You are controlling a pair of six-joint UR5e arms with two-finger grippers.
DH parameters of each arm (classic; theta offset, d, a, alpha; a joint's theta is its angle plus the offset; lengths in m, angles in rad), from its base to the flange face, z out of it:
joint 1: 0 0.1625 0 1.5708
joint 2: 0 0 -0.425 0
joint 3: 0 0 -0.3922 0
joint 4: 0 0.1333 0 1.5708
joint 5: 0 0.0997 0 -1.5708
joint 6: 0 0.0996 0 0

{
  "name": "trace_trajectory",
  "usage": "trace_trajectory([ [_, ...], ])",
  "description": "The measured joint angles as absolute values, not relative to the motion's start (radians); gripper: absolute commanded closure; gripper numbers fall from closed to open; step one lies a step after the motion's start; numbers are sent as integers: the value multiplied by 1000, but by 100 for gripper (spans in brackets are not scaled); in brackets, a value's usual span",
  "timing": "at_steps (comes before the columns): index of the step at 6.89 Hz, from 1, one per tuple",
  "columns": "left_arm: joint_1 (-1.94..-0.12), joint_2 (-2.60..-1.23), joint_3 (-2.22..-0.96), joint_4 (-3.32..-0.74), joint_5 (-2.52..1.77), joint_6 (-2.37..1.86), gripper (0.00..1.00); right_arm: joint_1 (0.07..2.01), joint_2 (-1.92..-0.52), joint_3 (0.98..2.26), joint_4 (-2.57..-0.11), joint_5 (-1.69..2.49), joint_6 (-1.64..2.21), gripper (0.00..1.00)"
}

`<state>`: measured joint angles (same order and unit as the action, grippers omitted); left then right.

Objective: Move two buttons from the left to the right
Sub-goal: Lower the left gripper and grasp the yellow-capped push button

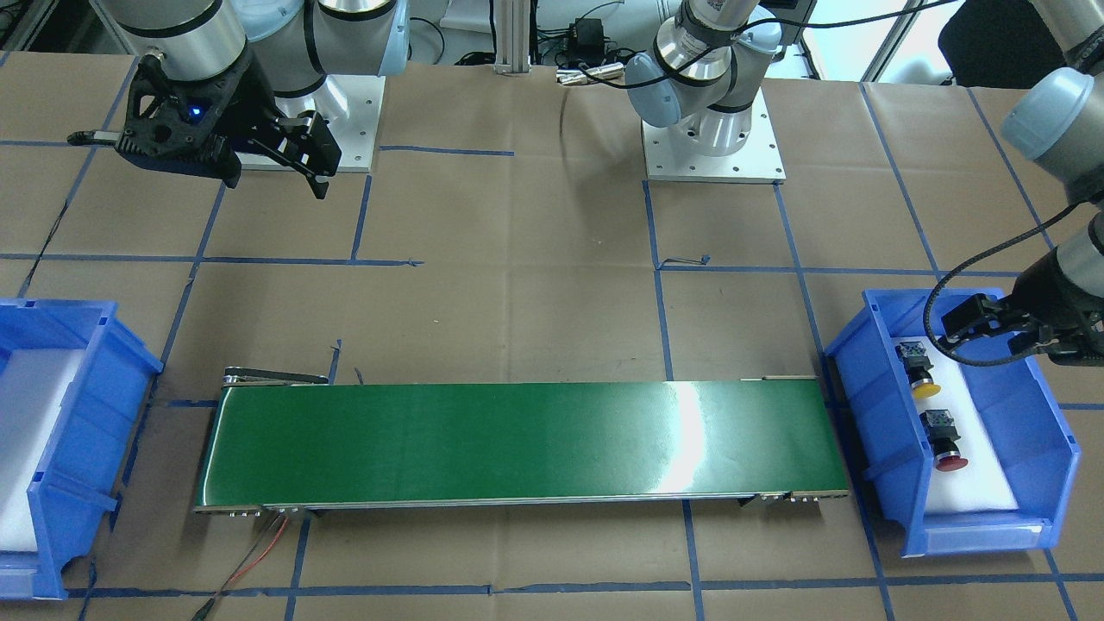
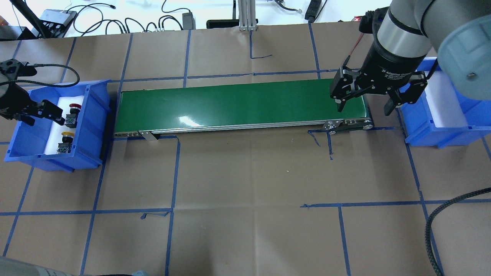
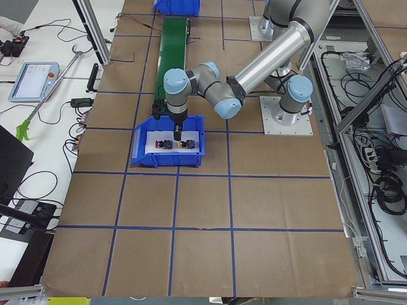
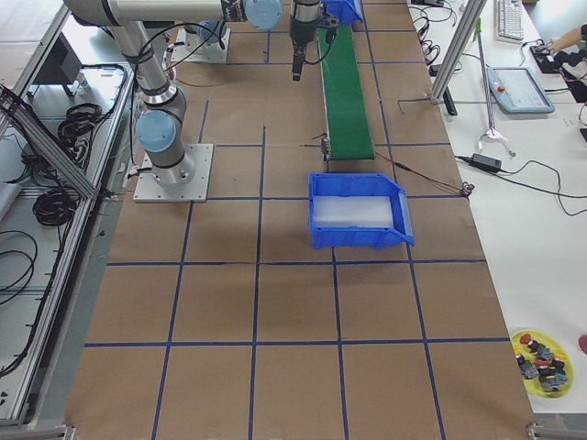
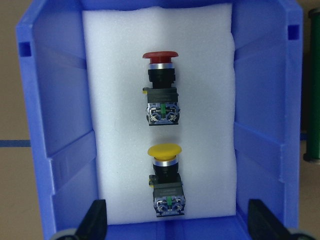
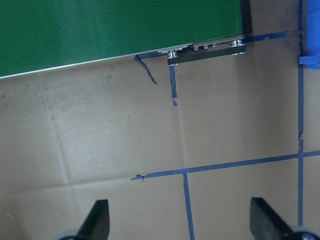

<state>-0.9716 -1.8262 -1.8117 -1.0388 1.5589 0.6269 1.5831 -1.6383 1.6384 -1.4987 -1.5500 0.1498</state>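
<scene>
Two push buttons lie on white foam in the blue bin [image 2: 92, 126] at my left end of the table. In the left wrist view the red button [image 5: 160, 85] is farther and the yellow button [image 5: 165, 175] nearer; both also show in the overhead view, red [image 2: 73, 111] and yellow [image 2: 66, 142]. My left gripper [image 5: 177, 222] hangs over this bin, open and empty, above the yellow button's end. My right gripper [image 2: 363, 109] is open and empty above the bare table by the conveyor's right end, beside the other blue bin [image 2: 433, 130].
A green conveyor belt [image 2: 238, 103] lies between the two bins. The right bin holds only white foam [image 4: 353, 213]. Blue tape lines cross the brown table. A yellow dish of spare parts [image 4: 541, 353] sits at a far table corner.
</scene>
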Motion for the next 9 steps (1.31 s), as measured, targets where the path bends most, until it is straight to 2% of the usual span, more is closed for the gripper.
trace_trajectory([
  [2,-948,-1840,-1898,-927,1556,628,1,1583,-1638,1639,-1499,-1549,150,0],
  [7,-930,-1892,-1972,-818,1560,631,1,1583,-1637,1639,-1499,-1551,150,0],
  [8,-926,-1898,-1980,-802,1563,632,13,1583,-1637,1639,-1499,-1551,150,0],
  [9,-921,-1900,-1984,-797,1564,632,39,1583,-1637,1638,-1499,-1551,150,0],
])
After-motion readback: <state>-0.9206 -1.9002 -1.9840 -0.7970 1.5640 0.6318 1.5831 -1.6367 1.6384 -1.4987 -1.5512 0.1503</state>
